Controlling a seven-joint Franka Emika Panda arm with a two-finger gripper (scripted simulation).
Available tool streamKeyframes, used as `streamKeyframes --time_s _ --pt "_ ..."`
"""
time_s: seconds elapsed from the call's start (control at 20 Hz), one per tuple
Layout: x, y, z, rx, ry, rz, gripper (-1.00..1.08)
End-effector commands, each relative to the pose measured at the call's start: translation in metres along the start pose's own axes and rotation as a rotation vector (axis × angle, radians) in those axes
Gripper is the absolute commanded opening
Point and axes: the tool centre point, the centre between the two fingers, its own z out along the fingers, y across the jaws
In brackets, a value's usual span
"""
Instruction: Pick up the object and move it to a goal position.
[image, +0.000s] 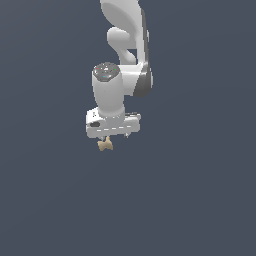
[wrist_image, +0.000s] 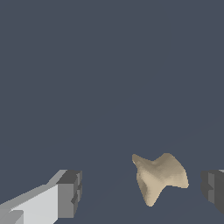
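The object (image: 105, 145) is a small tan lump with stubby lobes, lying on the dark grey floor just under the white hand of the arm. In the wrist view the object (wrist_image: 158, 176) sits between the two dark fingertips, closer to one fingertip (wrist_image: 213, 187) than to the other (wrist_image: 70, 194), touching neither. My gripper (image: 114, 136) is open, hanging right above the lump; its fingers are mostly hidden behind the hand in the exterior view. In the wrist view my gripper (wrist_image: 142, 192) is open wide.
A plain dark grey surface (image: 190, 200) fills both views. The white arm links (image: 131, 45) rise behind the hand towards the top of the exterior view. No goal marker shows.
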Motion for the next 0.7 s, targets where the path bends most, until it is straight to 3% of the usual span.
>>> streamKeyframes --time_s 0.0,0.65 --pt "-0.009 0.012 0.012 0.000 -0.008 -0.044 1.00" --pt "-0.046 0.050 0.055 0.008 -0.037 -0.202 1.00"
